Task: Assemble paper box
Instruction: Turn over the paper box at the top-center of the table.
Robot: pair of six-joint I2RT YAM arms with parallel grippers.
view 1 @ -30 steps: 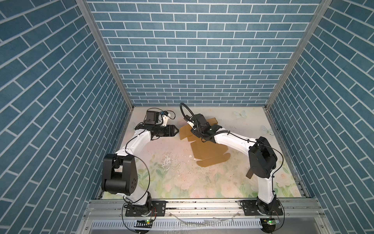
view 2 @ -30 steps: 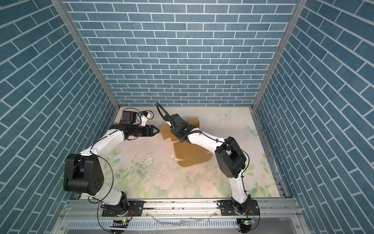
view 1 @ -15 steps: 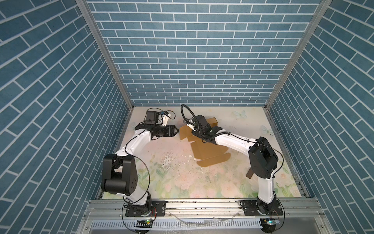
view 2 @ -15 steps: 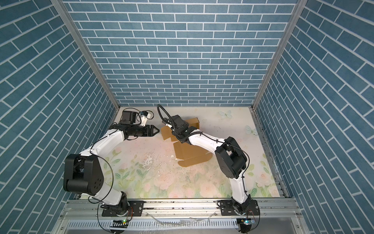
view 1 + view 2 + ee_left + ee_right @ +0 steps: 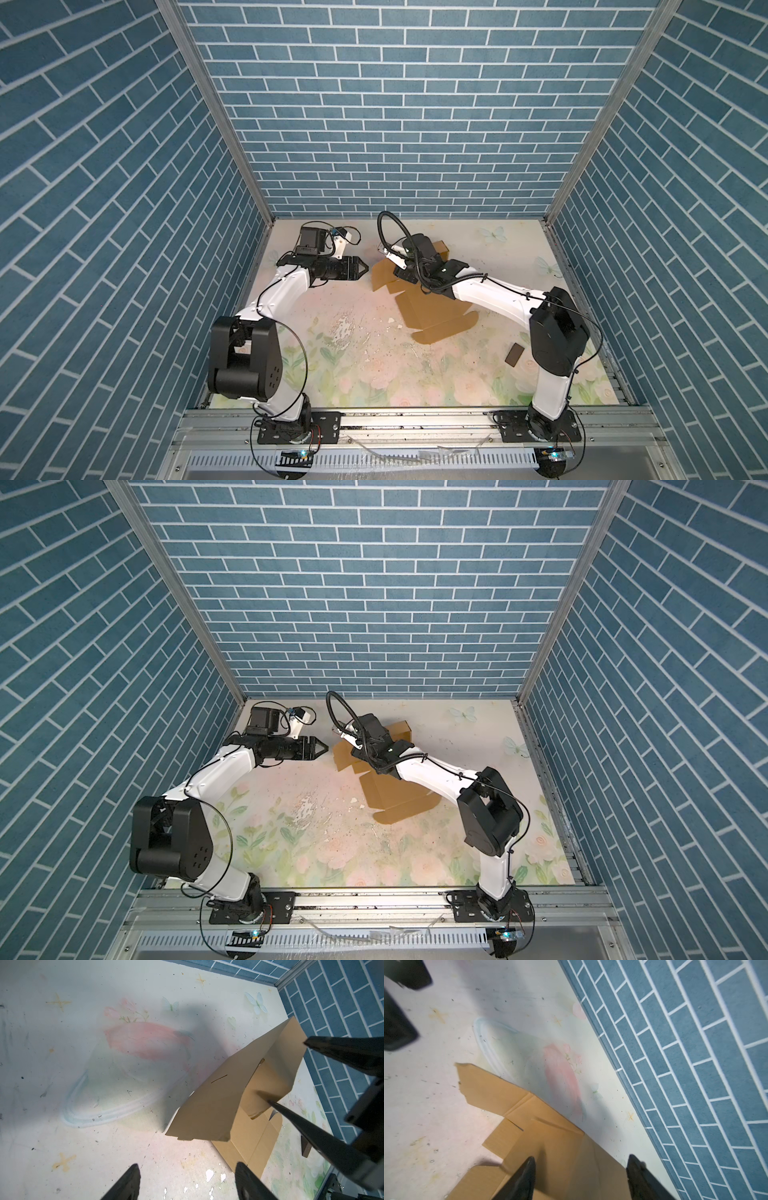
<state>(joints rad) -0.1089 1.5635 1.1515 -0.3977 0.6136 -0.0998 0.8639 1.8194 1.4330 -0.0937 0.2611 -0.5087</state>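
Looking through the left wrist view, you are getting the clearest read on the right claw (image 5: pixel 286 1072). Its dark fingers (image 5: pixel 324 1136) are standing wide apart and straddling the raised flap of the paper box (image 5: pixel 218 1105). One tip is sitting at the flap's corner and the other is lying across its face, so the jaws are gaping rather than clamping the board. The right wrist view is giving you the same wide gap in that claw (image 5: pixel 581 1156), with tan board (image 5: pixel 560 1142) lying between the fingers.

In both top views the right arm's wrist is covering that claw, so you are only seeing the arm bending over the box's raised end. The box (image 5: pixel 432 311) (image 5: pixel 395 796) is lying on the counter (image 5: pixel 332 353), mostly flat.

The left claw (image 5: pixel 363 268) (image 5: pixel 322 748) is hovering just beside the box's raised end, apart from it. From above it is reading as a pointed beak. Its own wrist view is showing its fingers (image 5: pixel 128 1184) spread wide, with only bare counter between them.

A small dark chip (image 5: pixel 514 354) (image 5: pixel 306 1147) is lying near the box's flat end.
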